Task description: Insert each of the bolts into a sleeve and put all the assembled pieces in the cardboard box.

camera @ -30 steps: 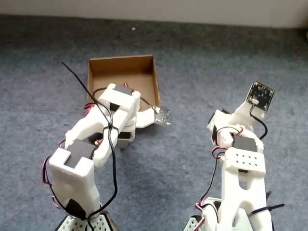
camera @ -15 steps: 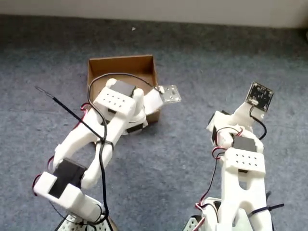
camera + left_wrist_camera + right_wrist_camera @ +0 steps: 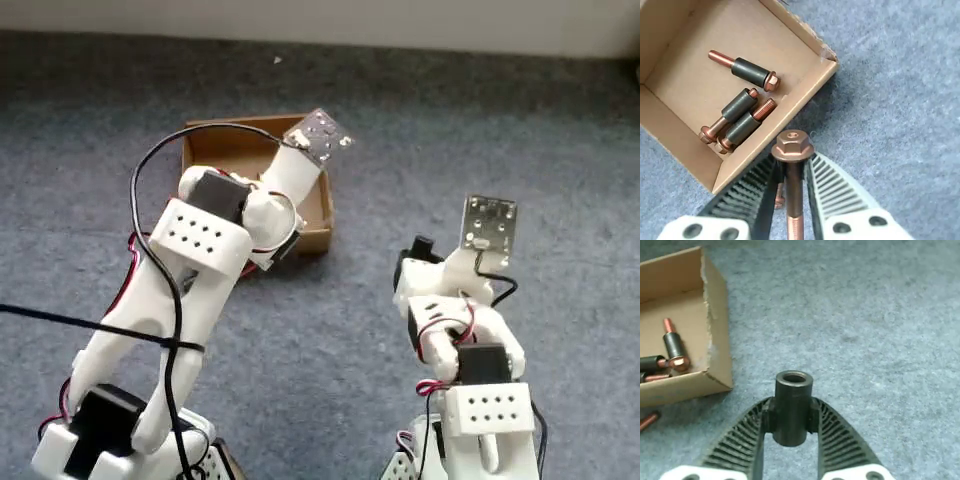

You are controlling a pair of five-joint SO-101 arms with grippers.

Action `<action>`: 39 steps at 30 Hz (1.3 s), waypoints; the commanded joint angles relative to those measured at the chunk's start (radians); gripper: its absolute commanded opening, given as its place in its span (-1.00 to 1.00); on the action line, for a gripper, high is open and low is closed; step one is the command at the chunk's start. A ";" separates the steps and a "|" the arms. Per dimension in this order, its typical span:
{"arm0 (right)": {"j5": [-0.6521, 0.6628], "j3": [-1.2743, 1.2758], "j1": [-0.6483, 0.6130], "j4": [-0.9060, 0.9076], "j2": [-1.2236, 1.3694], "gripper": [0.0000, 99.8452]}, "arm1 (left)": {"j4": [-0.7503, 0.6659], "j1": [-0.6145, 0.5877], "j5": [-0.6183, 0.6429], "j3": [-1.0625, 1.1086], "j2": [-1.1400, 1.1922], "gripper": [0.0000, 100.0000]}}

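The left fingers [image 3: 832, 186] are closed to a narrow gap around a copper bolt [image 3: 793, 146]. They press on its shank from both sides. Its hexagonal flange head stands just past the fingertips, and the threaded end points back toward the wrist. Beyond the bolt head, in the upper left of the left wrist view, lies the open cardboard box [image 3: 810, 85]. Three assembled pieces [image 3: 751, 72] lie on its floor, each one a copper bolt inside a dark sleeve. Two of them are side by side and touching, and the third is a little apart.

The right fingers [image 3: 840, 440] are closed a bit tighter and hold a dark sleeve [image 3: 792, 390] between them. The sleeve is upright, with its hollow mouth facing the camera. Under it is the grey carpet [image 3: 865, 315] of the bench. In the upper left of the right wrist view is a corner of the box, and a loose bolt [image 3: 647, 421] lies on the carpet just outside its wall.

In the high view the left arm [image 3: 200, 235] leans over the box at the upper middle. The right arm [image 3: 470, 350] is at the lower right, well apart from the box.
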 commanded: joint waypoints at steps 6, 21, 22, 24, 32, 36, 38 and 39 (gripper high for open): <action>0.071 0.104 -0.196 0.002 -0.209 -0.99 | -0.170 0.012 0.221 0.134 -0.280 -0.99; 0.064 0.236 -0.427 0.002 -0.421 -0.99 | -0.540 0.008 0.454 0.593 -0.845 -0.99; 0.064 0.251 -0.443 0.001 -0.453 -0.99 | -0.546 0.008 0.466 0.607 -0.871 -0.99; 0.068 0.285 -0.473 0.001 -0.530 -0.99 | -0.562 0.008 0.505 0.631 -0.923 -0.99; 0.071 0.349 -0.515 -0.116 -0.602 -0.99 | -0.677 0.019 0.592 0.719 -1.093 -0.99; 0.072 0.375 -0.518 -0.182 -0.602 -0.99 | -0.720 0.064 0.589 0.791 -1.148 -0.99; 0.072 0.394 -0.518 -0.229 -0.602 -0.99 | -0.743 0.085 0.586 0.826 -1.171 -0.99; 0.074 0.406 -0.518 -0.254 -0.602 -0.99 | -0.756 0.091 0.586 0.840 -1.179 -0.99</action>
